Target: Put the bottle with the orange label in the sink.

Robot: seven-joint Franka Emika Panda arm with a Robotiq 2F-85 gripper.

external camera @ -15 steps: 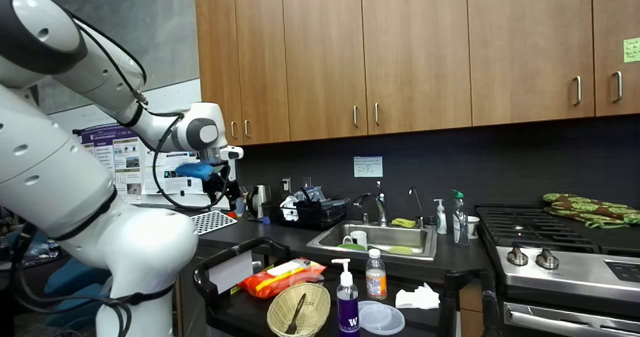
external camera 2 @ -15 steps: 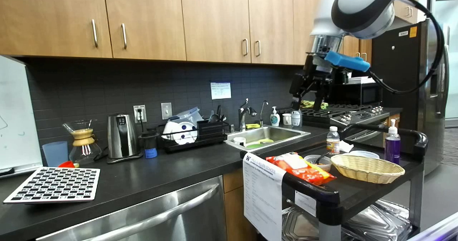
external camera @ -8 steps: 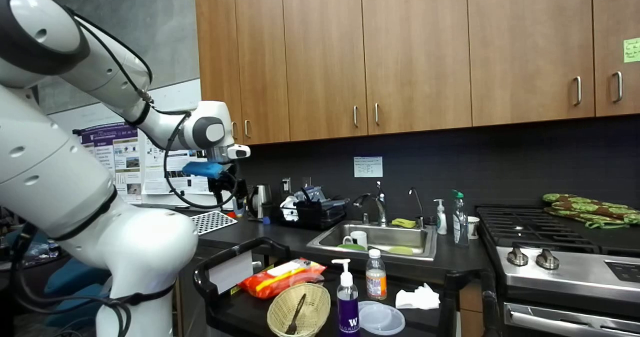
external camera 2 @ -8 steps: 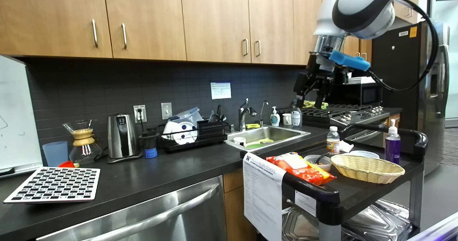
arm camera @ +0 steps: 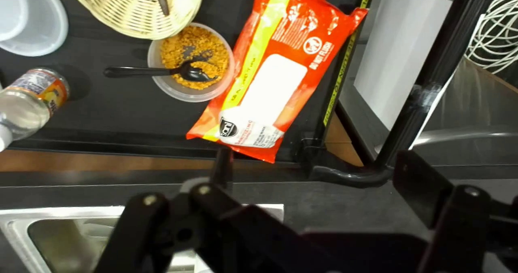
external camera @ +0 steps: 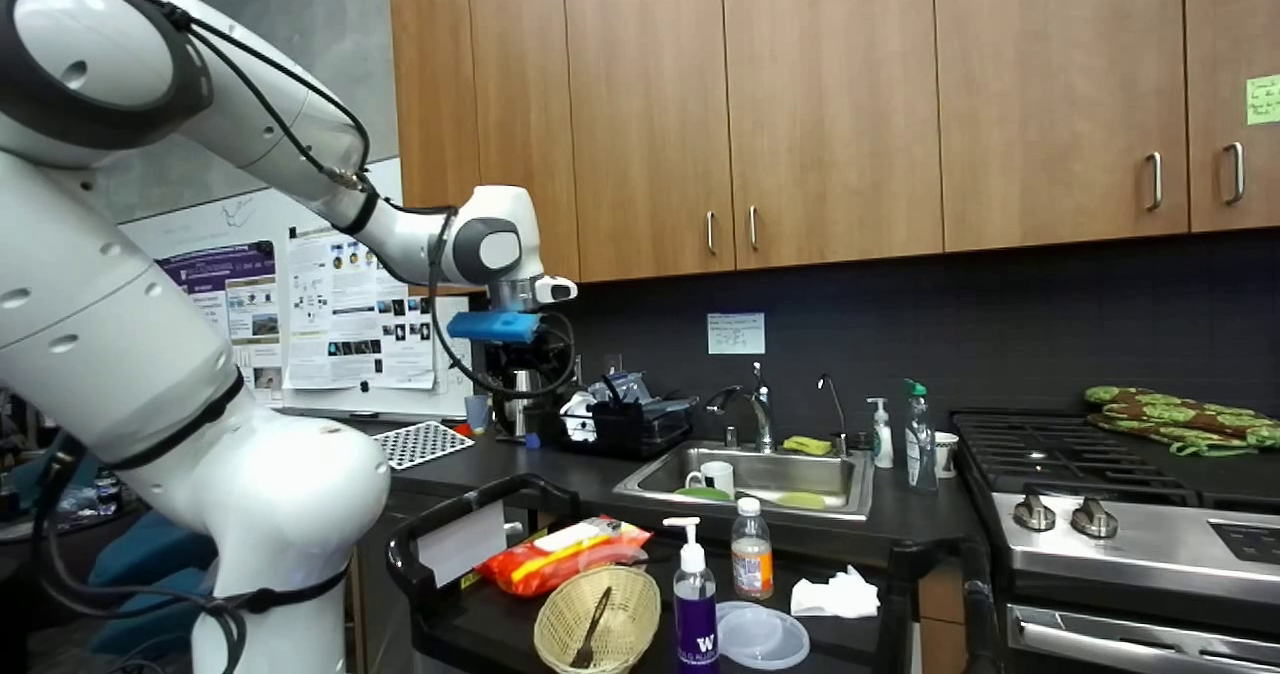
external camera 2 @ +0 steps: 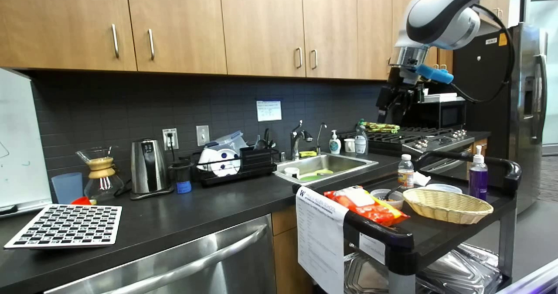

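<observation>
Clear plastic bottle w/ white cap & orange label is standing upright on black utility cart, near the edge facing dark countertop; not yet in rectangular stainless-steel sink. Black two-finger gripper is hanging high, fingers standing wide apart, holding nothing.

Risks:
- Align.: bottle is sitting at far left of wrist view, well off the fingers. Going straight down would prob. be hitting red-and-yellow plastic wipes packet or black tubular rail.
- Clutter: purple pump bottle w/ white top is standing near; a low sideways approach could knock it.
- Tipping: bottle is looking slim (can't tell if full); one finger touching first could topple it, poss. into gap by countertop.
- Release: white handled mug & flat green item are occupying sink; letting go too high could mean a bounce.
</observation>
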